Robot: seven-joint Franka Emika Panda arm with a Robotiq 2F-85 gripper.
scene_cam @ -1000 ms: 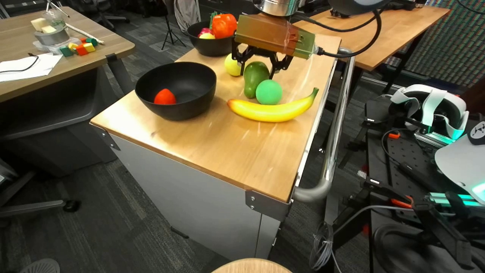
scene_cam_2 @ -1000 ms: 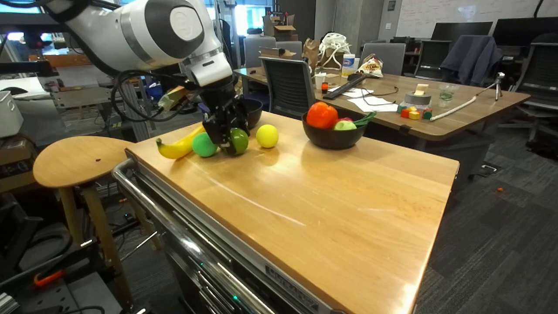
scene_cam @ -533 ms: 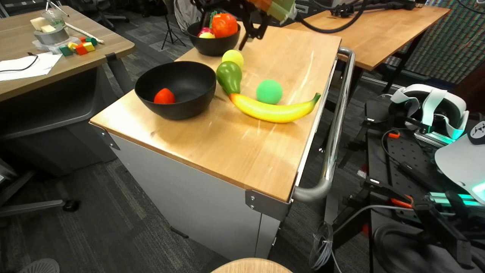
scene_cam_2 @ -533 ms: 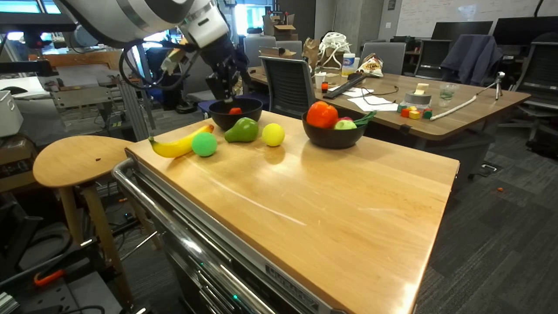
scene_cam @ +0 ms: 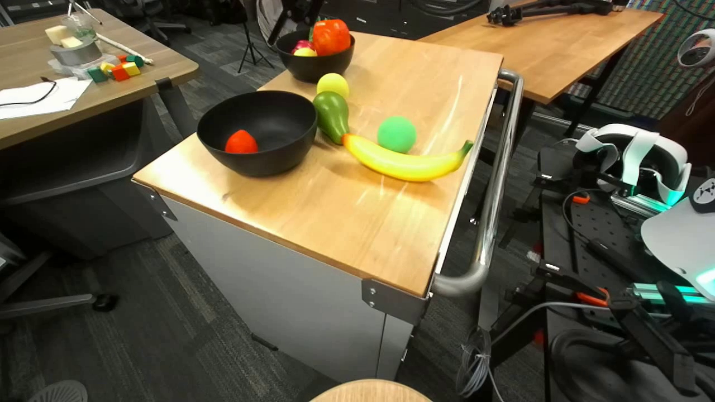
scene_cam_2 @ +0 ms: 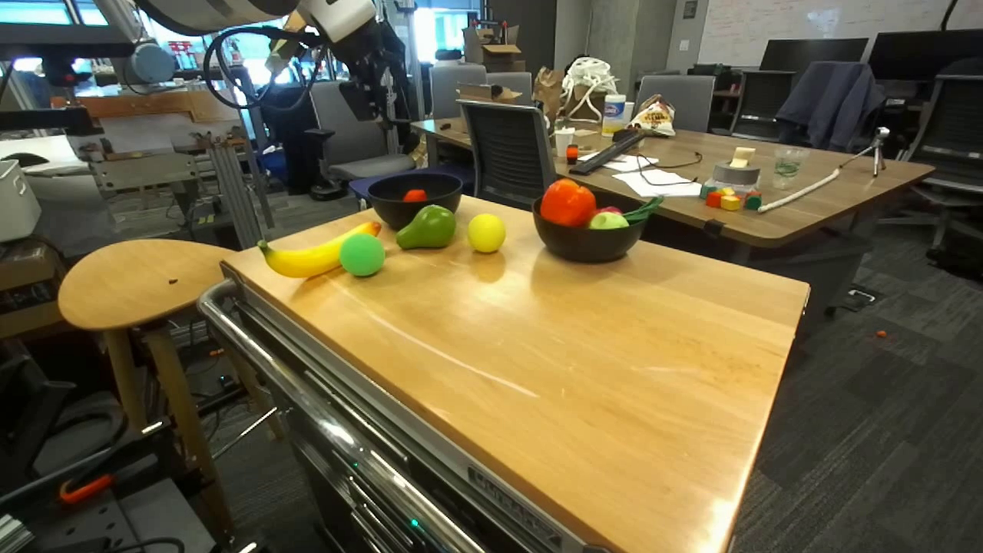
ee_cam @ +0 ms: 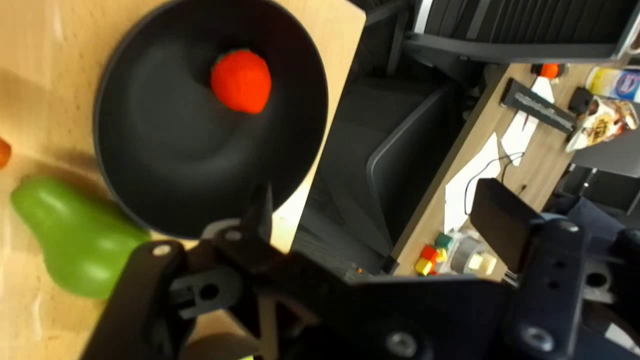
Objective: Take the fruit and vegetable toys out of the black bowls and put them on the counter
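A red toy [ee_cam: 241, 81] lies in the nearer black bowl [scene_cam: 285, 120], which also shows in the wrist view [ee_cam: 165, 110]. The other black bowl [scene_cam_2: 584, 247] holds an orange-red toy [scene_cam_2: 567, 203], a pale green one [scene_cam_2: 608, 220] and others partly hidden. On the counter [scene_cam: 335, 223] lie a green pear-shaped toy [scene_cam: 333, 117], a yellow ball [scene_cam: 333, 85], a green ball [scene_cam: 396, 135] and a banana [scene_cam: 408, 162]. The pear-shaped toy lies beside the nearer bowl. My gripper [ee_cam: 382, 215] is open and empty, raised above the counter's far side in an exterior view [scene_cam_2: 376, 111].
A metal bar handle [scene_cam: 497, 190] runs along the counter's side. A round wooden stool [scene_cam_2: 142, 284] stands by one end. A wooden desk [scene_cam: 111, 67] with blocks, tape and paper stands beyond the bowls.
The gripper has risen away from the green pear-shaped toy, which was between its jaws. That toy has turned and lies nearer the bowl. The yellow ball has rolled aside and the banana has shifted slightly.
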